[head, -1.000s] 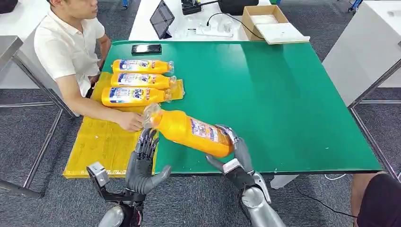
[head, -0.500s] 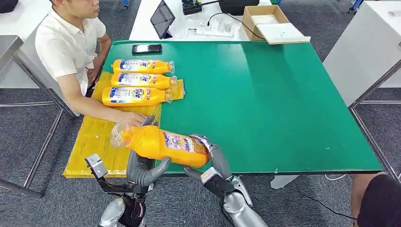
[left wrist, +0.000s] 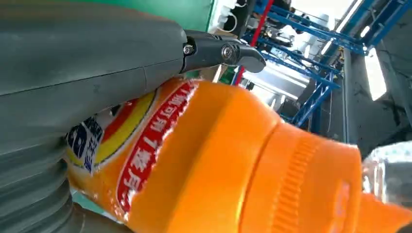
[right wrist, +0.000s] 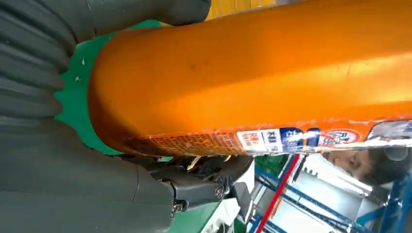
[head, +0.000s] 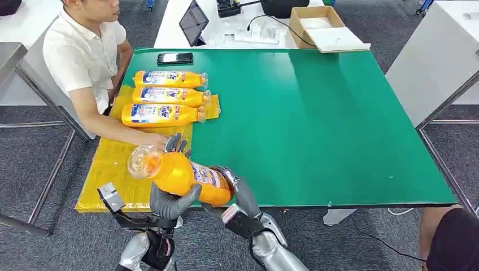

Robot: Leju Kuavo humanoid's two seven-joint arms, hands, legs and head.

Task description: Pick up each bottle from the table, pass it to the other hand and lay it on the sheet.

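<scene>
The orange plastic bottle with the clear cap point(head: 179, 173) hangs over the near edge of the green table point(head: 316, 124), its long axis running from four o'clock up to ten o'clock, cap end leading toward the yellow sheet point(head: 116, 169). The right hand point(head: 237, 195) grasps its base end; the left hand point(head: 169, 197) cups the body from beneath, thumb wrapped round. Both are on it, mid-handover I'd say. Three matching orange bottles point(head: 164, 96) lie on the sheet at twelve o'clock, beside a seated person's hand point(head: 152, 138).
</scene>
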